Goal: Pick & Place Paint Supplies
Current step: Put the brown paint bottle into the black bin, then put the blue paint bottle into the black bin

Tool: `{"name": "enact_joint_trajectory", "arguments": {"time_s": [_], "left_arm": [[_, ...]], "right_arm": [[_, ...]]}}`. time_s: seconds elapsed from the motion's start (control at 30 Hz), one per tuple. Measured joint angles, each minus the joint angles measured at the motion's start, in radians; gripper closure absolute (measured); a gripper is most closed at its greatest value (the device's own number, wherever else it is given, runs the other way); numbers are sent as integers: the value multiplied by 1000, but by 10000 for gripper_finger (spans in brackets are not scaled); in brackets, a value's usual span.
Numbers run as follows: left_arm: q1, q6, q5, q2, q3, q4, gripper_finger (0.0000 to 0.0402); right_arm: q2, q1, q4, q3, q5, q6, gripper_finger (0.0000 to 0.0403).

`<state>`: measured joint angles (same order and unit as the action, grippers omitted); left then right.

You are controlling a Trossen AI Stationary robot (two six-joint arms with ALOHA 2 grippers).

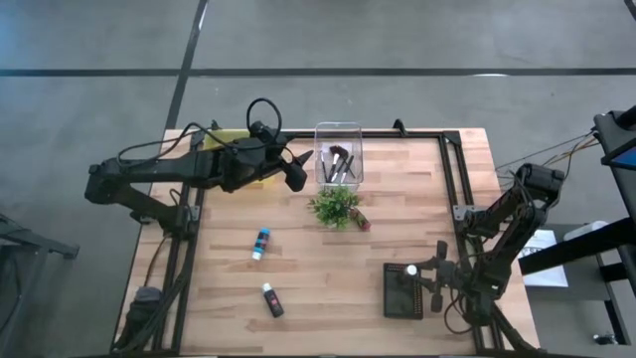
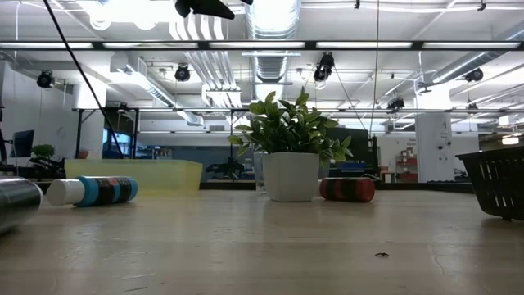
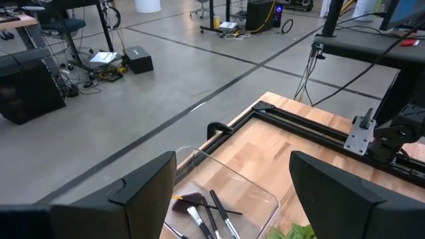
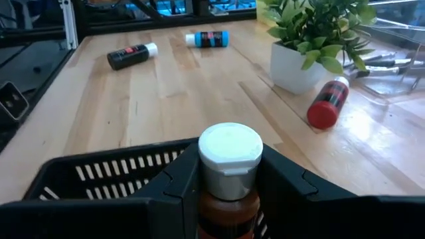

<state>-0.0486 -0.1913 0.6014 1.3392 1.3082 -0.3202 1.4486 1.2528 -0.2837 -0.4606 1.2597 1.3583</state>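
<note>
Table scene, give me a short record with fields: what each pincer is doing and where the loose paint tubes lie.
left pincer: open, above the clear bin holding brushes
right pincer: shut on a white-capped tube, over the black basket
blue tube: lying on table
black tube: lying on table
red tube: beside the potted plant

Tabletop [image 1: 328, 268]: pale wood planks, matt, smooth, black metal rails at its edges. Clear glossy plastic bin [image 1: 338, 149], upper centre. Black plastic lattice basket [image 4: 99, 176]. My fingers [image 4: 292, 189] matt black; white cap [image 4: 230, 151] smooth plastic.
</note>
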Motion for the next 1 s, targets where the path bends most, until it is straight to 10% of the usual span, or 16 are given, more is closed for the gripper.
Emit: {"name": "enact_joint_trajectory", "arguments": {"time_s": [0.37, 0.63, 1.0], "left_arm": [[0, 0, 0, 0, 0, -1, 100], [0, -16, 0, 0, 0, -1, 100], [0, -23, 0, 0, 0, -1, 100]], "right_arm": [[7, 13, 3, 6, -12, -3, 288], [7, 12, 4, 8, -7, 27, 137], [-16, 12, 3, -10, 0, -3, 119]]}}
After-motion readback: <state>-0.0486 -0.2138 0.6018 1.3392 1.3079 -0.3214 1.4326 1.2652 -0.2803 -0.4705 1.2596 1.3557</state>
